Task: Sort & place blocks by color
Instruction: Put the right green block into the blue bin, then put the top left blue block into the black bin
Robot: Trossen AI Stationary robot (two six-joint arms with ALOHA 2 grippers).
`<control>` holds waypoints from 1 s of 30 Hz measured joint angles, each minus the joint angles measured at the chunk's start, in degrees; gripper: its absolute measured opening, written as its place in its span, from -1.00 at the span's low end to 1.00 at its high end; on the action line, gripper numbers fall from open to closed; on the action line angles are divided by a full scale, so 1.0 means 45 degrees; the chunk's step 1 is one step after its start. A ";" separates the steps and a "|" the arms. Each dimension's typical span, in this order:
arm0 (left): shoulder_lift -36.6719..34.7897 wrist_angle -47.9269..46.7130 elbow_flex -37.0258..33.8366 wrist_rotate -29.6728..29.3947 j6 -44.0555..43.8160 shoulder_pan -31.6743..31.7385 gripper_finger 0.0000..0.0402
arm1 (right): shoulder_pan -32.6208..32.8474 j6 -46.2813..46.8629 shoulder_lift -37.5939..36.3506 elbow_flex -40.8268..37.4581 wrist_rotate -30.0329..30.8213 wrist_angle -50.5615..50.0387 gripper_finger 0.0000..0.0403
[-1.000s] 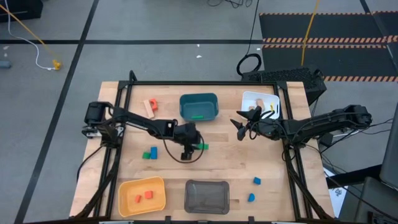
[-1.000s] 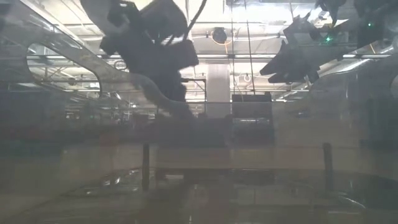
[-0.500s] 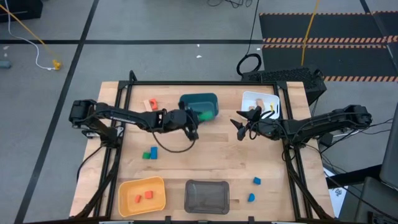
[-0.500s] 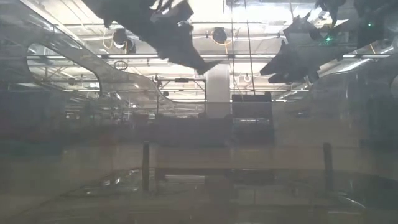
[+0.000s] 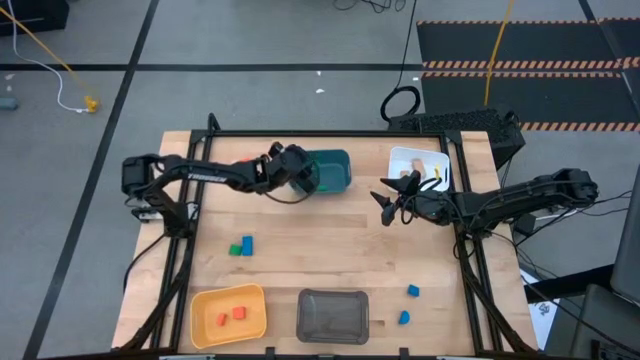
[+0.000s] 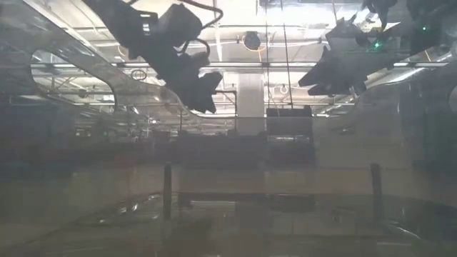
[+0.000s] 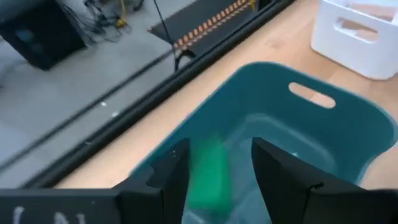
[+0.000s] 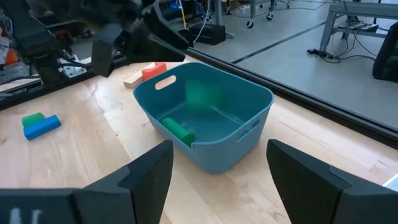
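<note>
Front edge of table (image 5: 300, 262): yellow bin (image 5: 229, 314) holding two red-orange blocks (image 5: 232, 316); grey bin (image 5: 333, 315) beside it; two blue blocks (image 5: 408, 304) on the bare wood toward the right corner. Middle of table: one green block (image 5: 235, 249) and one blue block (image 5: 246, 243), touching or nearly so, left of centre; the right gripper (image 5: 384, 205) hangs right of centre, fingers spread wide with nothing between them, its wrist camera facing the teal bin. Far side: teal bin (image 5: 327, 170) with a green cylinder block (image 8: 178, 131) lying on its floor; the left gripper (image 5: 305, 176) hangs over this bin's left rim, its fingers (image 7: 168, 177) parted, and a blurred green block (image 7: 206, 174) shows between them above the bin's interior, whether gripped or loose cannot be told. Left of the teal bin, a red-orange block (image 8: 153, 70) and a tan block (image 8: 132, 79) lie together on the wood. Far right corner: white bin (image 5: 418, 167) containing tan pieces (image 5: 420, 168).
</note>
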 joint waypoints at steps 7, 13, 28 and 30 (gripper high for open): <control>0.0278 -0.0106 0.0005 0.1045 -0.0407 -0.0001 -0.58 | 0.0000 0.0000 0.0000 0.0000 0.0000 0.0004 0.24; 0.0249 -0.0064 0.0005 0.1260 -0.0363 -0.0430 -0.84 | 0.0000 0.0000 0.0000 0.0000 0.0000 0.0007 0.24; -0.1000 -0.2676 0.0005 -0.0179 -0.1403 -0.2637 -0.91 | 0.0001 0.0000 0.0000 0.0000 0.0000 0.0013 0.24; -0.1622 -0.4331 0.0005 -0.0486 -0.2464 -0.2920 -0.88 | 0.0000 0.0000 0.0000 0.0000 0.0000 0.0001 0.24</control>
